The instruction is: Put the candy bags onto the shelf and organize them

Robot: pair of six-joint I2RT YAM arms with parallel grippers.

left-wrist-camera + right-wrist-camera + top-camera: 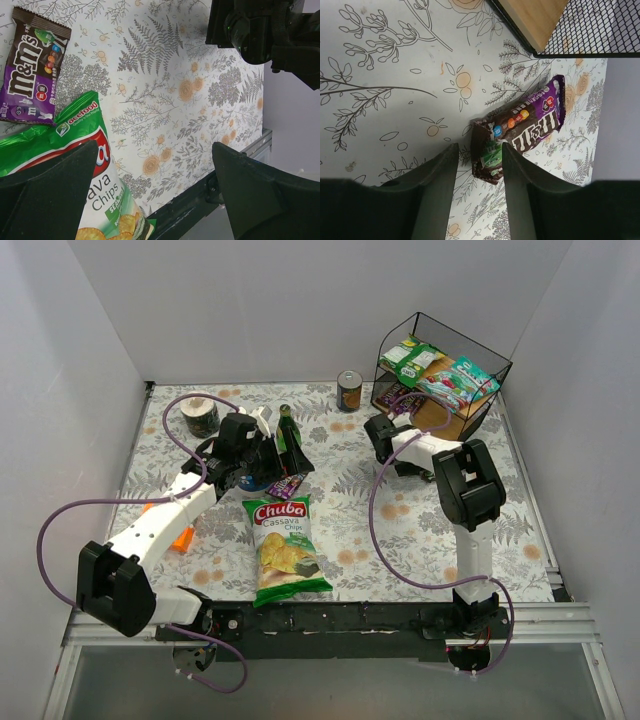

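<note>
Candy bag [530, 125], purple, flat beside the shelf [532, 17]; right gripper [479, 150] straddling its end, jaws apart, unclamped. Next: pinch, lift onto shelf. Left gripper [154, 147] spread wide.

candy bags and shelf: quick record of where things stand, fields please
shelf: back right of table, wooden boards in black wire frame
top tier: green-and-white packet, teal packet
right gripper: open, straddling one end of M&M's packet lying on table by shelf
left gripper: open wide above Chuba chips bag; second M&M's packet beside the bag
</note>
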